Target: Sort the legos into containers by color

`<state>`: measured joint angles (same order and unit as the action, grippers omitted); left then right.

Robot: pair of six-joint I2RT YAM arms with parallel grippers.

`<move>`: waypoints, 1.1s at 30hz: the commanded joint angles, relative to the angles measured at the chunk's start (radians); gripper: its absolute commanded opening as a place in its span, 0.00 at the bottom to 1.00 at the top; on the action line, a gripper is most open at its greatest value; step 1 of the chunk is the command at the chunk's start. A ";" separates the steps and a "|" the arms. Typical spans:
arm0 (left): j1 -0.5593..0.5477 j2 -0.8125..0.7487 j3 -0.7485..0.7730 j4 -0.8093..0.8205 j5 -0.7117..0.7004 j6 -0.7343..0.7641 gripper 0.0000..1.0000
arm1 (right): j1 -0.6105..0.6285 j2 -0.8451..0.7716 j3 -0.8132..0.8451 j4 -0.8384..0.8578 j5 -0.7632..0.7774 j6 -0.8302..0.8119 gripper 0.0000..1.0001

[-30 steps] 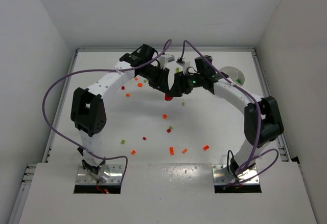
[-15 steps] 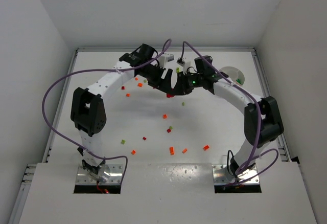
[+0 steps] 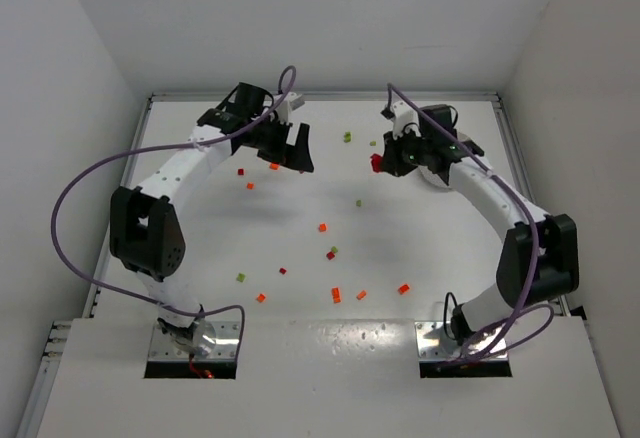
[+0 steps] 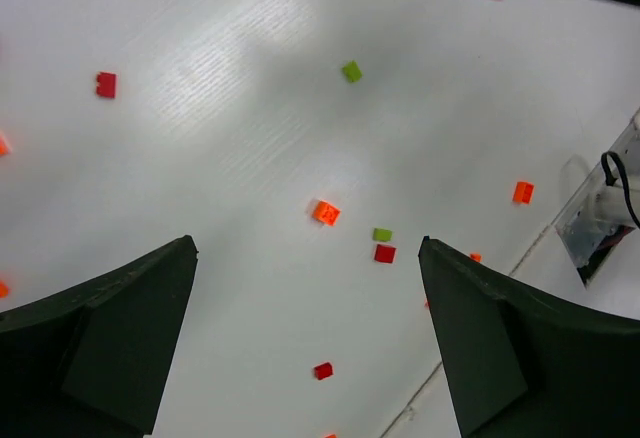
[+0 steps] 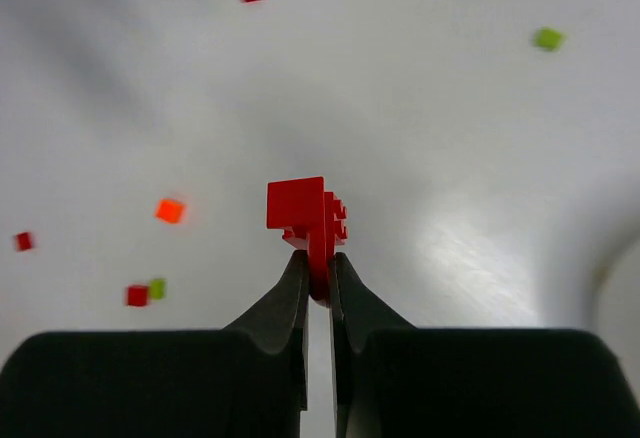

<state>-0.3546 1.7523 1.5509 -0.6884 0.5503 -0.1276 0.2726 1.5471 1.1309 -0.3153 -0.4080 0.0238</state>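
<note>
My right gripper (image 5: pixel 318 260) is shut on a red lego (image 5: pixel 306 212), a small clump of joined bricks held above the table. In the top view that red lego (image 3: pixel 377 163) hangs at the right gripper (image 3: pixel 381 164), back right of centre. My left gripper (image 3: pixel 299 150) stands open at the back left, nothing between its fingers (image 4: pixel 140 298). Loose legos lie scattered: orange (image 3: pixel 322 227), red (image 3: pixel 330 255), green (image 3: pixel 241 278). The white dish of containers (image 3: pixel 438 178) is mostly hidden under the right arm.
More small bricks lie near the front: orange ones (image 3: pixel 404 288) (image 3: pixel 337 295) (image 3: pixel 261 298). Green ones (image 3: pixel 347 137) sit at the back. Under the left gripper lie an orange brick (image 4: pixel 325 212) and a red one (image 4: pixel 323 370). White walls close in the table.
The two grippers were together at the centre around the red lego. The left one opened and drew back left; the right one shut on the lego and carried it right.
</note>
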 commanded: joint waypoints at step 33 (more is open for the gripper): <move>0.083 0.067 0.083 -0.019 0.183 0.146 1.00 | -0.447 0.706 1.133 -0.774 -0.065 -0.983 0.08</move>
<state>-0.2844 1.8095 1.5848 -0.7181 0.6941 0.0109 -0.1745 2.2322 2.2124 -1.0145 -0.4469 -0.8864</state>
